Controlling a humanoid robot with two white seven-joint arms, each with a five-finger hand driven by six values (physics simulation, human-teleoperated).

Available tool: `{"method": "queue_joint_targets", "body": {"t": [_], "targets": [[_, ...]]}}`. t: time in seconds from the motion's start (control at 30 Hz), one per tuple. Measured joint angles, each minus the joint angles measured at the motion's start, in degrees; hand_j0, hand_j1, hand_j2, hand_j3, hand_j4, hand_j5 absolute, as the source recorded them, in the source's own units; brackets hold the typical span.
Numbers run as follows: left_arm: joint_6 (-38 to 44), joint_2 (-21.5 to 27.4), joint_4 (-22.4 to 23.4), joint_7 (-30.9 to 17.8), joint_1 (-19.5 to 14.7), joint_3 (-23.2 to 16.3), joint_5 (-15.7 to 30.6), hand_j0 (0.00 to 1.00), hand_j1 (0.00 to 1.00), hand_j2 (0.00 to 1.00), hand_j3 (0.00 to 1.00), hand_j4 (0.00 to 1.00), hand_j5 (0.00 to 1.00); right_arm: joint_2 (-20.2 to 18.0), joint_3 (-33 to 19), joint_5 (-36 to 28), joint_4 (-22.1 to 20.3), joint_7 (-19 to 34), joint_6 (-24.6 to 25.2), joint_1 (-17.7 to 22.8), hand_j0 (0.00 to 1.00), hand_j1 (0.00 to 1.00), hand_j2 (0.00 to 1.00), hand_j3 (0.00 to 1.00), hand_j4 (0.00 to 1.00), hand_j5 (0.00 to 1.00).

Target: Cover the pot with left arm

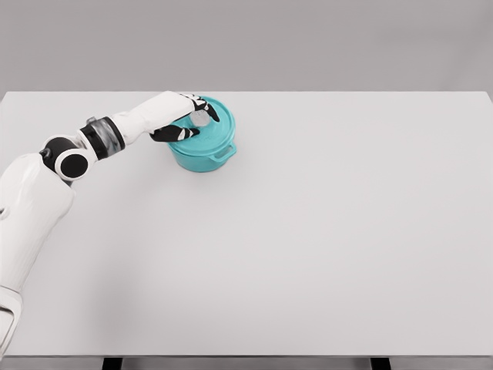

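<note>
From the head camera, the teal pot [203,148] sits left of centre near the back of the white table [323,247], its lid [214,123] resting on top. The left hand [185,117] reaches in from the left over that lid, fingers [174,135] curled around the grey knob [200,119] at its middle.

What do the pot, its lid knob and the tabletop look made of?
Pot: teal, smooth and evenly coloured with a soft sheen, so probably enamelled metal or ceramic; a render can't settle which.
Lid knob: grey and faceted, looks like brushed metal, partly hidden by the left hand.
Tabletop: flat matte off-white, no grain or reflections, likely laminate or painted board.
</note>
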Motion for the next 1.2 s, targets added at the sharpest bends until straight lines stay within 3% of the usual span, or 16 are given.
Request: {"method": "queue_joint_targets", "body": {"t": [0.53,0.77,1.2], "targets": [[-0.03,0.00,0.05,0.07,0.00,0.30,-0.11,0.56,0.56,0.56,0.56,0.56,0.56,0.00,0.00,0.00,0.01,0.00,0.00,0.00,1.00,1.00,1.00,1.00,1.00,1.00],[-0.03,0.00,0.03,0.07,0.00,0.30,-0.10,0.66,0.66,0.66,0.66,0.66,0.66,0.00,0.00,0.00,0.00,0.00,0.00,0.00,1.00,1.00,1.00,1.00,1.00,1.00],[-0.03,0.00,0.01,0.06,0.09,0.32,-0.01,0.67,0.67,0.67,0.67,0.67,0.67,0.00,0.00,0.00,0.00,0.00,0.00,0.00,1.00,1.00,1.00,1.00,1.00,1.00]]}}
